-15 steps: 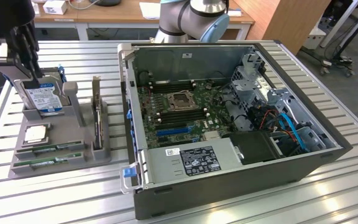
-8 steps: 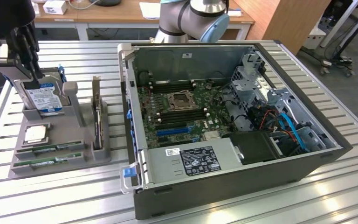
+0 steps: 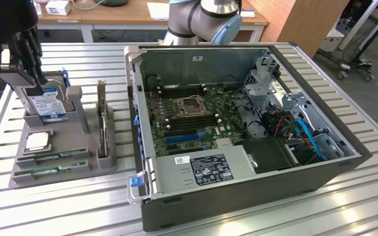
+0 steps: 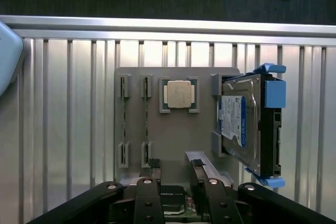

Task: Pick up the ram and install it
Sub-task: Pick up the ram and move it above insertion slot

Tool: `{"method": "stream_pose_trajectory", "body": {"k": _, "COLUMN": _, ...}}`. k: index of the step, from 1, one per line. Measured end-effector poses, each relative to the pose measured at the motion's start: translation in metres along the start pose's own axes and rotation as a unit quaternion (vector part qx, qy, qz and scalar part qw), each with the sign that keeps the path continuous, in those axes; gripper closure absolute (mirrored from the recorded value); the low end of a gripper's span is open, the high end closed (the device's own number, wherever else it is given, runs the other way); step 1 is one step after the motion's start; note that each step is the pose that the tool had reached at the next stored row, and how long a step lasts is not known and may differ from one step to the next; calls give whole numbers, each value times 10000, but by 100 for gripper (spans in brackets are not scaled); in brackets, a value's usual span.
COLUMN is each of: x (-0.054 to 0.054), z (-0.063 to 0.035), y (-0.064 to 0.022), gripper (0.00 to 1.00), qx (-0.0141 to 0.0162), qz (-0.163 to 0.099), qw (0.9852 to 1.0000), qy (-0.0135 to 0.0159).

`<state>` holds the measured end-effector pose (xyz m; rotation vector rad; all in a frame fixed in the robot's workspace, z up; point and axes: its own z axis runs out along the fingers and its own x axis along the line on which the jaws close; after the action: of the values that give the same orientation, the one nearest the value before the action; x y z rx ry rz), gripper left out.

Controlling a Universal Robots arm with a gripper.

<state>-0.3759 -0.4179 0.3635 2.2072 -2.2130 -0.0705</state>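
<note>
Sitting in holder [image 4: 178, 140] — ram [image 4: 123, 124], processor [image 4: 179, 94], drive [image 4: 239, 124]

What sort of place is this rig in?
Probably a robotics lab or workshop bench for PC assembly: an open grey metal computer tower lies on a slatted aluminium table, a grey plastic parts holder sits beside it, and wooden desks stand behind.

On my exterior feed the arm [image 3: 181, 22] is silver-grey tubing, with a rounded pale blue cap [image 3: 228, 27] over one joint. The gripper [image 4: 175, 163] I'm driving is matt black. It has broad jointed linkage bars [image 4: 79, 205] studded with round silver pins [image 4: 107, 186], which narrow into two slim fingers [image 4: 154, 165] with dark, ridged tips.
</note>
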Motion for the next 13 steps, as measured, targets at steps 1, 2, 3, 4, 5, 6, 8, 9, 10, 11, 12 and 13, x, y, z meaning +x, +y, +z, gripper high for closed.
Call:
{"method": "stream_pose_trajectory", "body": {"k": 1, "x": 0, "z": 11, "y": -1, "gripper": 64, "qx": -1, "qz": 0, "qw": 10000, "qy": 1}}
{"method": "stream_pose_trajectory", "body": {"k": 2, "x": 0, "z": 22, "y": -1, "gripper": 64, "qx": 0, "qz": 0, "qw": 10000, "qy": 0}}
{"method": "stream_pose_trajectory", "body": {"k": 3, "x": 1, "z": 33, "y": -2, "gripper": 64, "qx": 0, "qz": 0, "qw": 10000, "qy": 0}}
{"method": "stream_pose_trajectory", "body": {"k": 4, "x": 1, "z": 44, "y": -2, "gripper": 64, "qx": -1, "qz": 0, "qw": 10000, "qy": 0}}
{"method": "stream_pose_trajectory", "body": {"k": 5, "x": 1, "z": 57, "y": -3, "gripper": 64, "qx": -1, "qz": 0, "qw": 10000, "qy": 0}}
{"method": "stream_pose_trajectory", "body": {"k": 6, "x": 2, "z": 69, "y": -3, "gripper": 64, "qx": -1, "qz": 0, "qw": 10000, "qy": 1}}
{"method": "stream_pose_trajectory", "body": {"k": 8, "x": 2, "z": 97, "y": -4, "gripper": 64, "qx": -1, "qz": 0, "qw": 10000, "qy": 1}}
{"method": "stream_pose_trajectory", "body": {"k": 9, "x": 3, "z": 109, "y": -5, "gripper": 64, "qx": -1, "qz": 0, "qw": 10000, "qy": 1}}
{"method": "stream_pose_trajectory", "body": {"k": 10, "x": 3, "z": 122, "y": -5, "gripper": 64, "qx": -1, "qz": 0, "qw": 10000, "qy": 1}}
{"method": "stream_pose_trajectory", "body": {"k": 11, "x": 3, "z": 134, "y": -6, "gripper": 64, "qx": 0, "qz": 0, "qw": 10000, "qy": 1}}
{"method": "stream_pose_trajectory", "body": {"k": 12, "x": 3, "z": 146, "y": -6, "gripper": 64, "qx": -1, "qz": 0, "qw": 10000, "qy": 1}}
{"method": "stream_pose_trajectory", "body": {"k": 13, "x": 3, "z": 158, "y": -7, "gripper": 64, "qx": 0, "qz": 0, "qw": 10000, "qy": 0}}
